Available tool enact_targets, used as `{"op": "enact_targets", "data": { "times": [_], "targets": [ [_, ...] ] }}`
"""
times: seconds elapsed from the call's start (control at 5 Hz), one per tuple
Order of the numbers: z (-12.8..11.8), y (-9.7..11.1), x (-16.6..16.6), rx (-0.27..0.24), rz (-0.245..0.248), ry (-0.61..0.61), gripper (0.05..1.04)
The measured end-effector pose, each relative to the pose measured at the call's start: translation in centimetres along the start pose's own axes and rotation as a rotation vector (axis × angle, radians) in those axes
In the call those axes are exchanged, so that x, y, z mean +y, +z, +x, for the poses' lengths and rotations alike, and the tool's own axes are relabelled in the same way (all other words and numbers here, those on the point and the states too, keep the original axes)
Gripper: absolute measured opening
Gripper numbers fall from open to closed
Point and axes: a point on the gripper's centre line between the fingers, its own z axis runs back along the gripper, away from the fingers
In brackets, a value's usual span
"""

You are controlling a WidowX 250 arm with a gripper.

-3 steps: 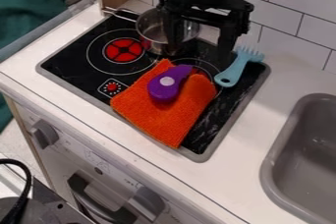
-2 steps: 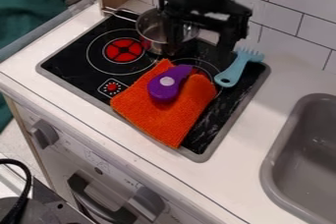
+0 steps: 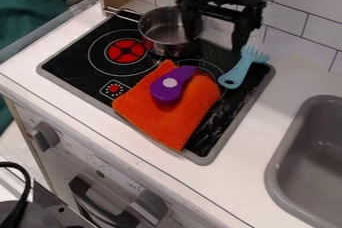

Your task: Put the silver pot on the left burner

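Gripper (image 3: 216, 44) has shifted right and toward the wall (image 3: 300, 17), fingers wide apart, one over the pot's right side – probably lining up to straddle the rim – with the pot (image 3: 159, 31) at the stove's (image 3: 73, 64) back, just beside the left burner (image 3: 126, 51).

Pot (image 3: 157, 31) was silver, cloth (image 3: 160, 121) bright orange, toy (image 3: 165, 92) purple with pale round spot, toothed utensil (image 3: 241, 69) light blue. Stovetop (image 3: 70, 68) was black, grey-rimmed; thin white rings circled red, black-crossed left burner (image 3: 119, 47). Bench (image 3: 294, 79) was white, sink (image 3: 273, 169) grey, hand (image 3: 215, 42) black. Wall tiles (image 3: 300, 3) were white, dark-lined.
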Motion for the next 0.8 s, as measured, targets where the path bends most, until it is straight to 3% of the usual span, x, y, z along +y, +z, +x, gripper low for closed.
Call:
{"op": "enact_targets", "data": {
  "times": [0.4,0.8],
  "targets": [
    [3.6,-2.2,1.8,-0.016,0.019,0.007,1.005],
    [4.0,-3.6,4.0,-0.004,0.018,0.029,0.955]
  ]
}}
